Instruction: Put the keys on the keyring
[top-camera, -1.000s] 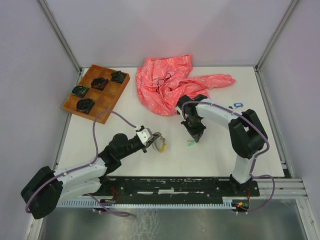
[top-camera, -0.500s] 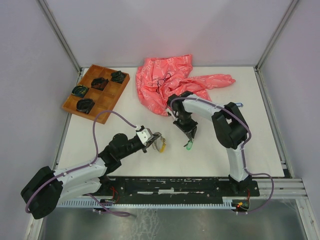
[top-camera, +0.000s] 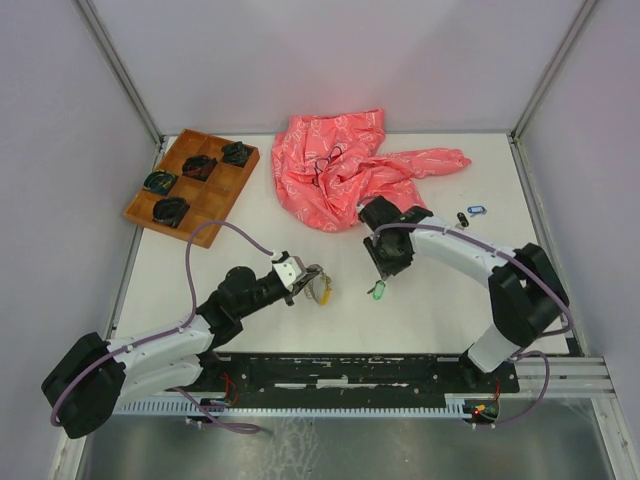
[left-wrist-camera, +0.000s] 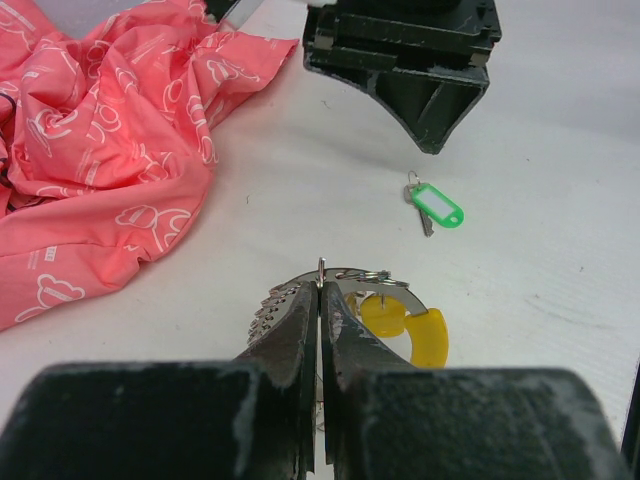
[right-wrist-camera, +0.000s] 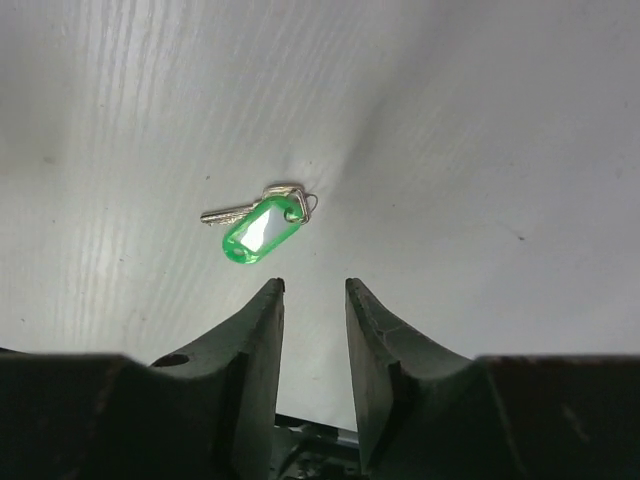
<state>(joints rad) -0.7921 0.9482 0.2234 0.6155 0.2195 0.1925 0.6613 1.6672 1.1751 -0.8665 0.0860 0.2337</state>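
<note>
My left gripper (left-wrist-camera: 320, 285) (top-camera: 312, 281) is shut on the grey beaded keyring (left-wrist-camera: 275, 300), which carries a yellow-tagged key (left-wrist-camera: 415, 330). A silver key with a green tag (right-wrist-camera: 262, 226) lies loose on the white table, also in the left wrist view (left-wrist-camera: 436, 205) and the top view (top-camera: 377, 292). My right gripper (right-wrist-camera: 314, 285) (top-camera: 383, 268) is open and empty, hovering just beside and above the green-tagged key. A blue-tagged key (top-camera: 476, 210) and a black one (top-camera: 460, 216) lie at the far right.
A crumpled pink bag (top-camera: 340, 165) with a thin dark cord lies at the back middle. A wooden compartment tray (top-camera: 205, 200) with dark items sits at the back left.
My right gripper began to open near the green-tagged key on the table; the right arm swung its elbow back to the right. The left arm has not moved.
</note>
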